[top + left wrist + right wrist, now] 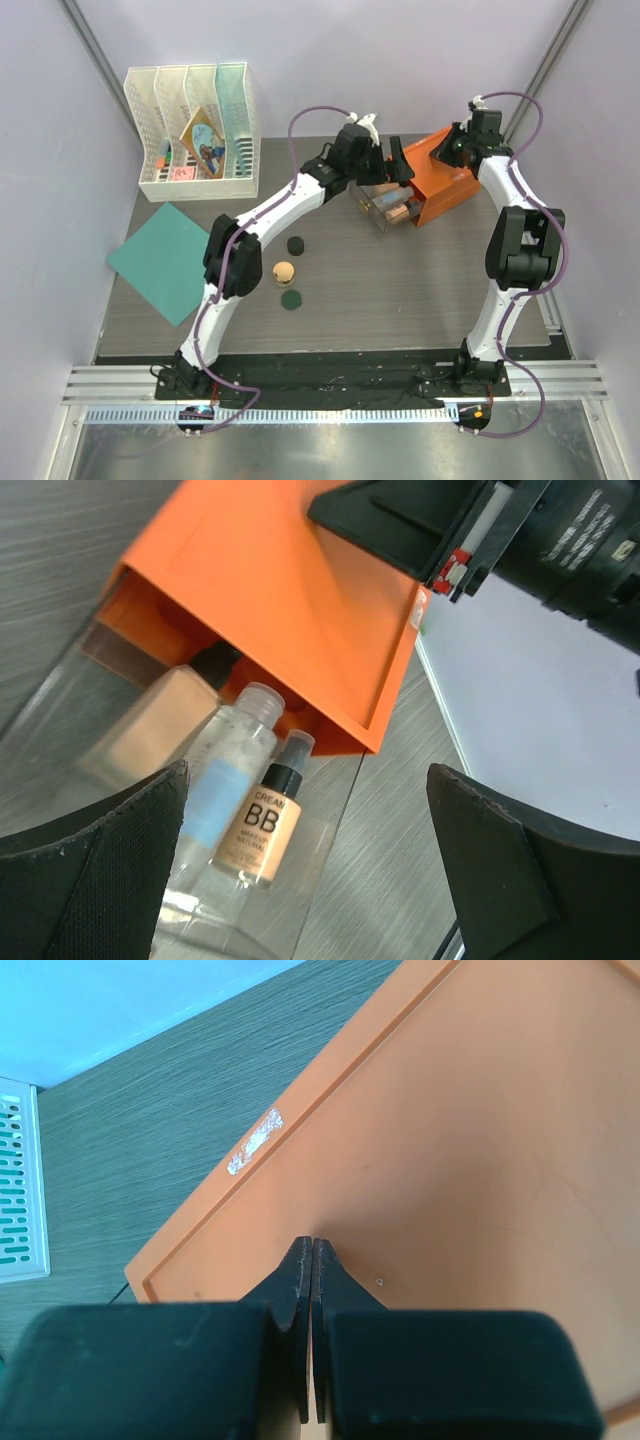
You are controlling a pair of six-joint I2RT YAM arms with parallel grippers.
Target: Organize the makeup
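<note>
Filling most of the top view, a grey wood-grain table [400,300] carries everything, with the two black-and-white arms bolted at its near edge and both reaching to the far right. A large teal flat sheet [165,260] lies at the left edge, partly off the tabletop, and a white slotted plastic file organizer [145,100] stands at the far left corner with cards and small items in its slots. At the far right sits an orange drawer box [450,190], and a clear plastic drawer [372,212] juts out of its left, near side. The left gripper [308,810] hangs just above that drawer with its fingers wide apart and nothing between them. The right gripper [312,1250] has its fingers pressed together, tips down on the flat orange top of the box near its edge. Inside the drawer three pieces of the makeup lie side by side: a peach bottle with black cap [160,725] deepest in, its cap under the box; a clear bottle with a pale blue label [225,770] beside it; and a small orange-tan bottle marked BB with a black pump [262,825] nearest the drawer's open end. Three smaller pieces rest on the bare table near its middle, close to the left arm and well apart from the drawer: a dark round container [295,244] farthest, a tan round compact [284,270] just nearer, and a dark-green disc [291,298] nearest.
</note>
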